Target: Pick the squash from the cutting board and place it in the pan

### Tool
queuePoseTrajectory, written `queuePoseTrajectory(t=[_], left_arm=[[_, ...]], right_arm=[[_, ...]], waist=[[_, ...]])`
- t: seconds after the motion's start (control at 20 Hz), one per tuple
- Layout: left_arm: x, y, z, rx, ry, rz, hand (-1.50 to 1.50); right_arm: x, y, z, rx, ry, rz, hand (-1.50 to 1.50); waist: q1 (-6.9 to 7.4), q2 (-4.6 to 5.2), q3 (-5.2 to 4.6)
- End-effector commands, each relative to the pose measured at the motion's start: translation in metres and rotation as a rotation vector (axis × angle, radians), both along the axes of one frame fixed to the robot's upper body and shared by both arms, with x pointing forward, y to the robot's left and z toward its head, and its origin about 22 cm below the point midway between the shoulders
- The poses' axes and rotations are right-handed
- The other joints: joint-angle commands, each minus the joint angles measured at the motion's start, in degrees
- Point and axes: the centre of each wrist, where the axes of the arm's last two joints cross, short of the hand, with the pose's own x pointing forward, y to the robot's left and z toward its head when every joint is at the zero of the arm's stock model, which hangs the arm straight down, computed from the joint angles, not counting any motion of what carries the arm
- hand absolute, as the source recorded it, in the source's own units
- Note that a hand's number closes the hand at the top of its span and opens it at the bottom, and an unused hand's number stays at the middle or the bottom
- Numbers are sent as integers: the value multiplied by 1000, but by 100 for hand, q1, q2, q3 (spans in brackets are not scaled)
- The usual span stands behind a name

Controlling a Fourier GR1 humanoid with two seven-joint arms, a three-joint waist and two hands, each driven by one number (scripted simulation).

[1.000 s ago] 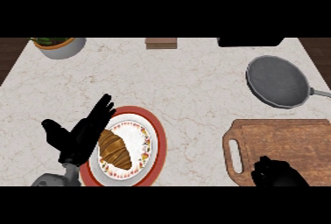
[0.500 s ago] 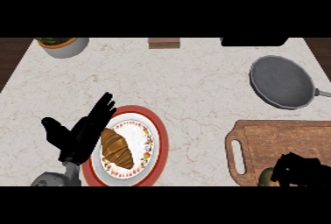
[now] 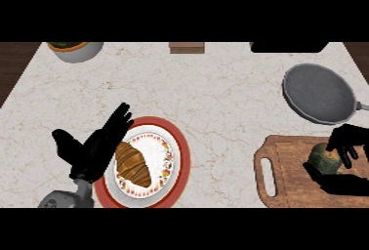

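**Squash in hand at the board, lift not confirmed**

The squash (image 3: 326, 157), green and rounded, was seen at the cutting board (image 3: 288, 171) at the right of the counter (image 3: 216, 93). The right hand (image 3: 346, 163) was curled round it, fingers over the top and far side, thumb below; whether it was clear of the board could not be told. The pan (image 3: 317, 93) sat beyond the board, apart from it, nothing in it.

The left hand (image 3: 93, 146) was seen resting with fingers straight beside the plate (image 3: 176, 146) carrying the croissant (image 3: 133, 166).

Handling, as judged: the squash is likely hard, fairly heavy for its bulk, smooth-skinned and prone to roll. It is not considered fragile. Hold is best taken across the widest part, fingers and thumb opposed, so slip is limited during the carry.
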Motion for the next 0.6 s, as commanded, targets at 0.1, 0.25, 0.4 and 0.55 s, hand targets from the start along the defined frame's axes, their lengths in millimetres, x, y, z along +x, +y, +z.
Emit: queuePoseTrajectory(t=[0.1, 0.25, 0.4, 0.55], left_arm=[[3, -2, -1, -2, -13, -8, 0], [2, 7, 13, -4, -12, -26, 0], [10, -7, 0, 1, -6, -14, 0], [10, -1, 3, 12, -17, -29, 0]], right_arm=[[59, -10, -28, -63, -74, -79, 150], [91, -31, -24, -29, -115, -144, 150], [113, -37, -23, 0, -177, -239, 150], [126, -39, -44, 56, -215, -283, 150]], waist=[[43, 9, 3], [115, 19, 7], [92, 35, 6], [147, 56, 13]])
